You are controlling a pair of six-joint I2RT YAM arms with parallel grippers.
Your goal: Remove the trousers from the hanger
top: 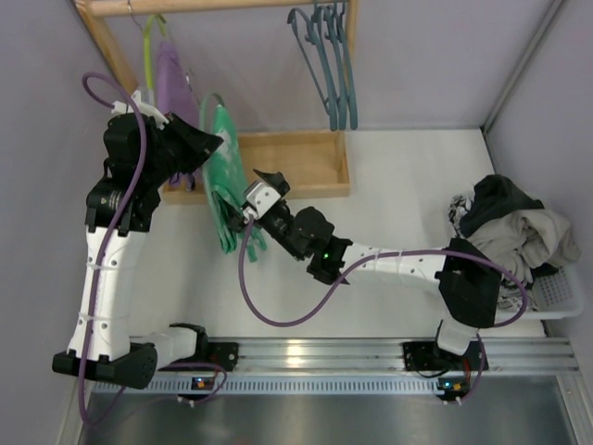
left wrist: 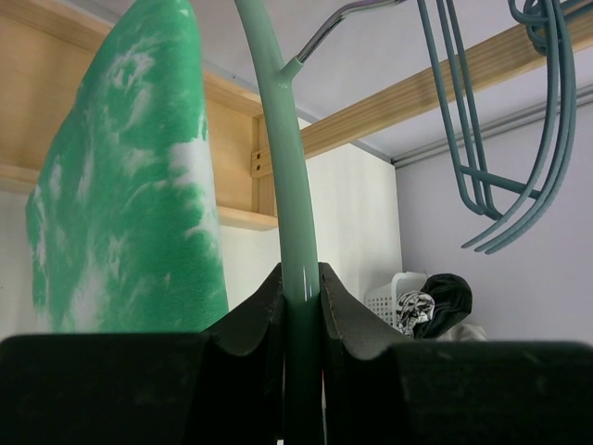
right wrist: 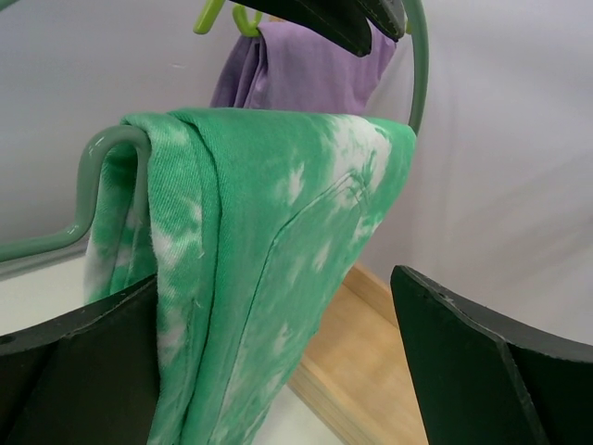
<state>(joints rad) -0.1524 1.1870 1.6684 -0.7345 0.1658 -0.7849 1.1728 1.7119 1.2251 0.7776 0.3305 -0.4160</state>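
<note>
One mint trousers (right wrist: 269, 232), apparently over hanger (right wrist: 104, 153).

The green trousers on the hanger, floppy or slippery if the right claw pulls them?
Probably floppy: the green trousers drape in soft folds over the hanger bar. They should slide off fairly easily, being only folded over that smooth bar. The hanger likely won't swing much, with the left claw shut on its stem.

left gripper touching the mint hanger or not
Touching. The left wrist view shows the left gripper shut on the mint hanger, both jaws pressed against it with no gap.
</note>
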